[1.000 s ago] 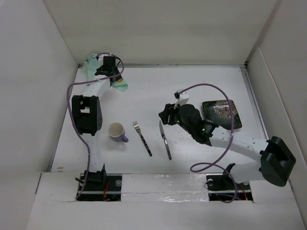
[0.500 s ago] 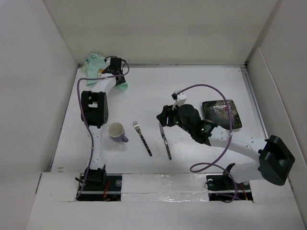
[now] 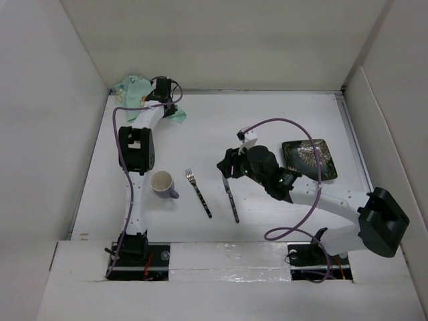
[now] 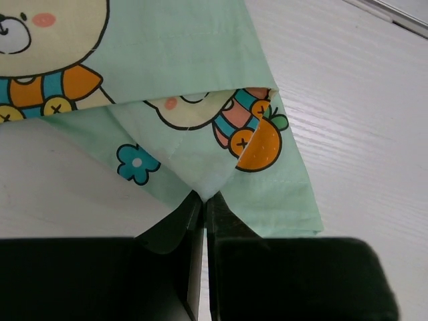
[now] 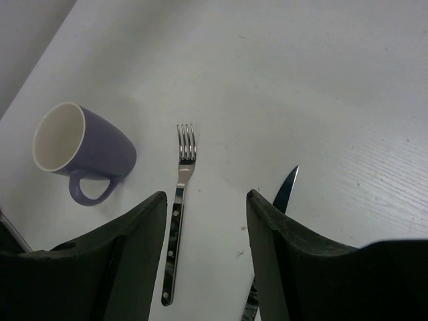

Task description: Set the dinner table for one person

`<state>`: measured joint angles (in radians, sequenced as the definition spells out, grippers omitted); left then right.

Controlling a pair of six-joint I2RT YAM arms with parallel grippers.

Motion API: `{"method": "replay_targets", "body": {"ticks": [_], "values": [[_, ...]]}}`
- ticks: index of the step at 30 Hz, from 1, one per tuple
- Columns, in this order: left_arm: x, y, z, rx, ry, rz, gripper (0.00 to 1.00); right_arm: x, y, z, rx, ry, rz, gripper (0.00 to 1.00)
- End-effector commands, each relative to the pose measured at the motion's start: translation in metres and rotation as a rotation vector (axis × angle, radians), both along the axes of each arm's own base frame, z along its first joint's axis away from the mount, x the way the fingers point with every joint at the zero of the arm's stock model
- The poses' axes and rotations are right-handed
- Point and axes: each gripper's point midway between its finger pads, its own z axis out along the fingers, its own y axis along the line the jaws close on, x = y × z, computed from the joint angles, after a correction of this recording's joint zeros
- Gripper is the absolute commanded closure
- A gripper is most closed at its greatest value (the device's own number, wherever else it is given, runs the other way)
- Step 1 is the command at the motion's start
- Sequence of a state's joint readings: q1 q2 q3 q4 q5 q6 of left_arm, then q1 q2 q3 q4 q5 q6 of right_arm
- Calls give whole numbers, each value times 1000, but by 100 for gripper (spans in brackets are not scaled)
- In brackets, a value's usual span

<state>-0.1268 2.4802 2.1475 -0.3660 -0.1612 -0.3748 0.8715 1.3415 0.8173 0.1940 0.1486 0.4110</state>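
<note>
A mint-green cartoon-print cloth [image 3: 132, 87] lies crumpled in the back left corner of the white dinner table [image 3: 214, 124]. My left gripper [image 3: 167, 103] is shut on a folded corner of the cloth [image 4: 194, 144], its jaws pinched together on the pale fold [image 4: 202, 194]. A fork [image 3: 198, 192] and a knife [image 3: 231, 196] lie side by side near the front. My right gripper [image 3: 226, 166] hovers open over them, with the fork [image 5: 178, 200] by its left finger, the knife tip [image 5: 286, 187] by its right, and nothing between the fingers [image 5: 207, 197].
A purple mug [image 3: 162, 182] with a white inside stands left of the fork, handle toward the front. A dark patterned square plate [image 3: 309, 159] sits at the right, behind the right arm. White walls enclose the table on three sides.
My left gripper has lowered onto the cloth and closed on its folded corner. The right gripper has drifted slightly left, still open.
</note>
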Motion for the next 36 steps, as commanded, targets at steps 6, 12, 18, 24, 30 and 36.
{"method": "replay_targets", "body": {"ticks": [6,12,18,24,30,36], "values": [[-7,-72,52,-243,-122,-182,100,16,-1,27,39,-80,-60,46],[-31,-165,99,-381,-215,-380,100,28,-16,19,15,-76,-134,62],[-58,-241,99,-398,-215,-523,100,47,-46,15,28,-46,-234,91],[-66,-240,102,-408,-216,-487,54,69,-82,1,65,2,-329,80],[-91,-222,150,-435,-329,-447,42,96,-100,-28,73,78,-390,54],[-105,-156,133,-396,-380,-179,51,130,-98,-42,147,187,-397,50]]}}
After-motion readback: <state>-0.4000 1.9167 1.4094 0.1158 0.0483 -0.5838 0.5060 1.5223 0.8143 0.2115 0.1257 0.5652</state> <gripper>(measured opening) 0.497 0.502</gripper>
